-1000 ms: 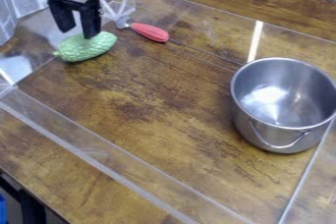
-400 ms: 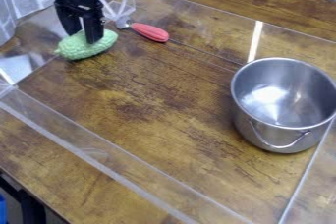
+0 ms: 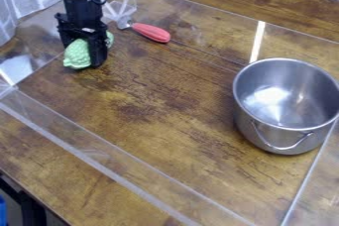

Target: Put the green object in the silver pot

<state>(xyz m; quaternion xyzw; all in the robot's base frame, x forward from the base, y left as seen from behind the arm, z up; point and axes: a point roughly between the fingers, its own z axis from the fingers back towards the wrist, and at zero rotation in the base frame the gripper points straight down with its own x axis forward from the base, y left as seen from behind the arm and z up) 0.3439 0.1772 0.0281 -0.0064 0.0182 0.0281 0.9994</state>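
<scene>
The green object (image 3: 78, 57) is a light-green bumpy lump at the far left of the wooden table. My black gripper (image 3: 82, 48) comes down on it from above, and its fingers are closed around the lump's middle. The lump lies across between them, at or just above the tabletop. The silver pot (image 3: 284, 103) stands upright and empty at the right side, far from the gripper, with its small loop handle toward the front.
A slim red-handled tool (image 3: 151, 33) with a metal end lies just right of the gripper. A low clear plastic wall (image 3: 106, 156) runs along the table's edges. Bare wooden tabletop (image 3: 172, 91) lies between the gripper and the pot.
The gripper has dropped onto the green object and closed on it. The lump still lies roughly flat, turned a little between the fingers.
</scene>
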